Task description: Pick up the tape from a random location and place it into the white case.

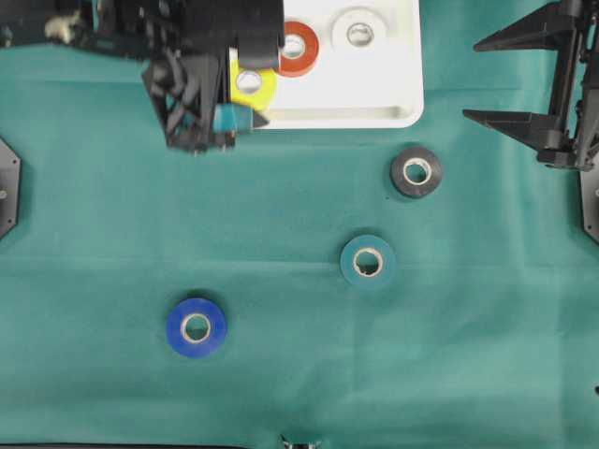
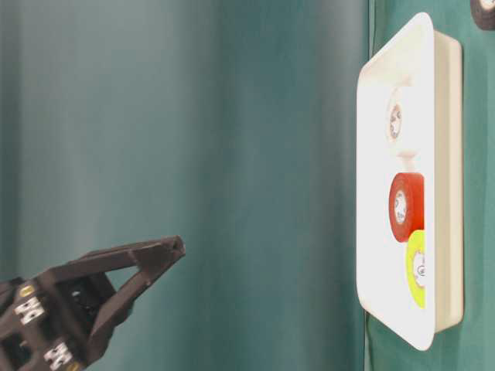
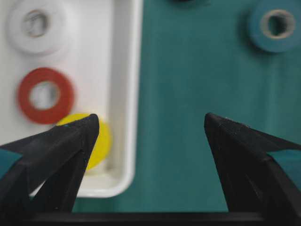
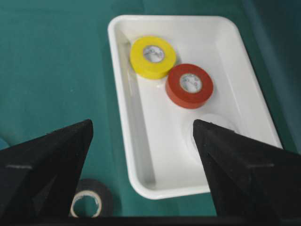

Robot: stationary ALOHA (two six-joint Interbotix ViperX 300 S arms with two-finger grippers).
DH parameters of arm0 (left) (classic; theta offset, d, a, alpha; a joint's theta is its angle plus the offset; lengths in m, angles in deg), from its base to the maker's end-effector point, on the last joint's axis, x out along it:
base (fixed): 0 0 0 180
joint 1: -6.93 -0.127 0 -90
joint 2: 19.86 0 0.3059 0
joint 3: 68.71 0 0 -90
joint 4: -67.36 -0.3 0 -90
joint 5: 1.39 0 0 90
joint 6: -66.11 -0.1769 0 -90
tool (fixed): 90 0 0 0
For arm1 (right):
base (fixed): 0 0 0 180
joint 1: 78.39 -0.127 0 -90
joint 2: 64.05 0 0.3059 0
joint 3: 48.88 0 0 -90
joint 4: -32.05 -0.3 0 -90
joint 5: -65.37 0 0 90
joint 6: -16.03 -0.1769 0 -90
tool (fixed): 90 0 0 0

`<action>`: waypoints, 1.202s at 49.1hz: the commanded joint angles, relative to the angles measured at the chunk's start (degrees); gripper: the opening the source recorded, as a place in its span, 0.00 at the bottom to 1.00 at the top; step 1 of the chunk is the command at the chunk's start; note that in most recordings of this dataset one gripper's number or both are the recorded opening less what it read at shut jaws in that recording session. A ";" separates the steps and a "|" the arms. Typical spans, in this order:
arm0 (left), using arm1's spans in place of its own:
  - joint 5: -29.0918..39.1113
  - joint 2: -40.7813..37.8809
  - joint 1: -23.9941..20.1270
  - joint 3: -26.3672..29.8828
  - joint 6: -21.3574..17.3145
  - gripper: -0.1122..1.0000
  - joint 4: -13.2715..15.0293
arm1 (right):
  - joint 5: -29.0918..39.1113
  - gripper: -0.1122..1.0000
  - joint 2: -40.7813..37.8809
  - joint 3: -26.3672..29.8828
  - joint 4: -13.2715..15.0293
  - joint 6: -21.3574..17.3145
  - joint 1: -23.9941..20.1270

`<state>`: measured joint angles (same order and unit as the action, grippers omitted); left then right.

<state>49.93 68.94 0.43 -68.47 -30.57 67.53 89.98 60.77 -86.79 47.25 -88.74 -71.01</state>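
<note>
The white case (image 1: pixel 393 94) lies at the top middle and holds a yellow tape (image 1: pixel 251 84), a red tape (image 1: pixel 298 47) and a white tape (image 1: pixel 360 35). A black tape (image 1: pixel 416 171), a teal tape (image 1: pixel 368 261) and a blue tape (image 1: pixel 197 327) lie loose on the green cloth. My left gripper (image 3: pixel 150 122) hangs open and empty over the case's left end. One finger is above the yellow tape (image 3: pixel 101 141), the other above the cloth. My right gripper (image 4: pixel 142 125) is open and empty at the right edge, facing the case (image 4: pixel 155 155), with the black tape (image 4: pixel 106 193) below it.
Green cloth covers the whole table. In the left wrist view the teal tape (image 3: pixel 256 28) sits far ahead on the cloth. The table-level view shows the case (image 2: pixel 371 193) edge-on with its three rolls inside. Black mounts stand at the left and right table edges.
</note>
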 commanded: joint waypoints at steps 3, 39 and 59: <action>-0.79 1.85 2.37 0.62 1.23 0.99 0.09 | -0.35 0.87 -0.09 0.70 0.18 0.00 0.09; -8.70 10.63 2.64 -7.21 1.85 0.99 0.09 | -0.18 0.87 0.26 0.79 0.18 0.00 0.09; -18.98 21.80 2.46 -17.58 1.93 0.99 0.09 | -0.18 0.87 0.97 0.79 0.18 0.09 0.09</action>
<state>32.80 88.27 3.15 -85.52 -28.72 67.53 90.07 61.57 -86.79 47.25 -88.74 -71.01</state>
